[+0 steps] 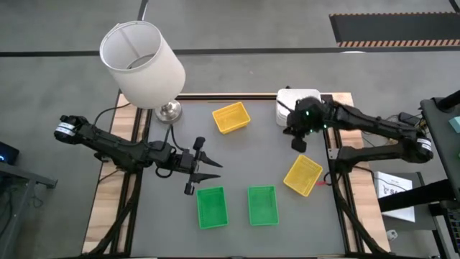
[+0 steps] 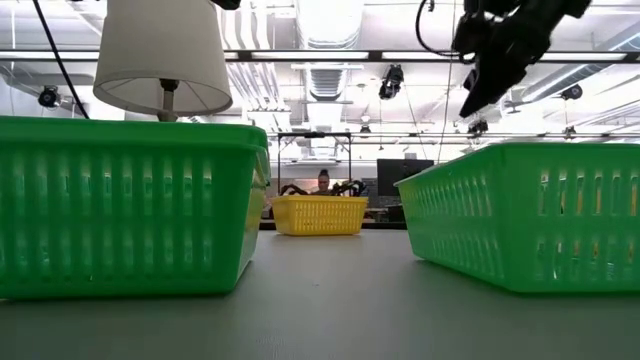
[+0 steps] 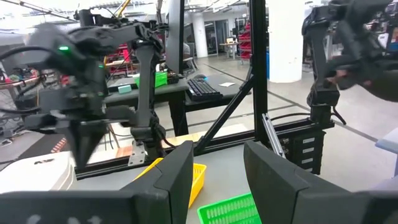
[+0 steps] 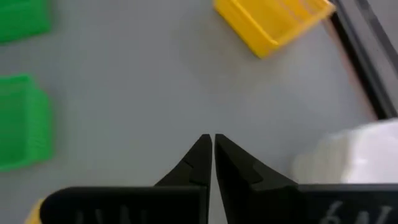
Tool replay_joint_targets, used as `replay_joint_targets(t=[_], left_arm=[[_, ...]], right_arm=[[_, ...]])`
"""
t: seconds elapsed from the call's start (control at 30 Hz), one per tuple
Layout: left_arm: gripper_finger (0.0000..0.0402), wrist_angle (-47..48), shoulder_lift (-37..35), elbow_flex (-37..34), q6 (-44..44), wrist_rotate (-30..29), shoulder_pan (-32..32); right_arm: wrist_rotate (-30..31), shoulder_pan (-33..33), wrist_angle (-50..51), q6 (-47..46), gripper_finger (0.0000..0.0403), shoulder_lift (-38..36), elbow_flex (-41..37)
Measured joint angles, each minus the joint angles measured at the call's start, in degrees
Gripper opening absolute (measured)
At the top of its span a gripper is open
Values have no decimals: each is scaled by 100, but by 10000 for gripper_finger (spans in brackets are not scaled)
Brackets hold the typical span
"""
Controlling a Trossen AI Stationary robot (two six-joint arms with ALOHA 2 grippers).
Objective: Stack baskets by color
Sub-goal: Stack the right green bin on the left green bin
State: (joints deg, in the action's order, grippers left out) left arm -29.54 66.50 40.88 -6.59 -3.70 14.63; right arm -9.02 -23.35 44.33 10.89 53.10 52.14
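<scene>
Two green baskets (image 1: 211, 207) (image 1: 262, 205) lie side by side near the front edge. One yellow basket (image 1: 230, 117) sits at the far middle and another (image 1: 302, 175) lies askew at the right. White baskets (image 1: 290, 106) stand stacked at the far right. My right gripper (image 1: 297, 145) hangs shut and empty above the table, between the white stack and the right yellow basket, pointing slantwise down (image 4: 212, 140). My left gripper (image 1: 210, 164) hovers open and level above the table's left middle (image 3: 214, 180), with nothing between its fingers.
A lamp with a white cylindrical shade (image 1: 141, 63) on a metal base (image 1: 169, 110) stands at the far left corner. Bare grey tabletop (image 1: 259, 155) lies between the baskets in the middle. Black frame rails (image 1: 332, 155) run along the table's right side.
</scene>
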Motion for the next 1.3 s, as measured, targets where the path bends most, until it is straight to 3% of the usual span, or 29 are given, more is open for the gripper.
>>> replay_joint_targets(t=[0.27,0.67,0.83,1.3], left_arm=[[127,3,0,0,-1,-4,0],[127,12,120,-4,-15,-12,0],[127,3,220,-4,-37,-28,-4],[127,1,251,0,-33,-28,-31]], right_arm=[[115,1642,-1713,-1018,12,-518,-1185],[1985,3912,-4624,-1493,12,-94,-2403],[2369,4264,-4806,-1400,12,254,-2312],[2407,4288,-4796,-1228,12,746,-2066]])
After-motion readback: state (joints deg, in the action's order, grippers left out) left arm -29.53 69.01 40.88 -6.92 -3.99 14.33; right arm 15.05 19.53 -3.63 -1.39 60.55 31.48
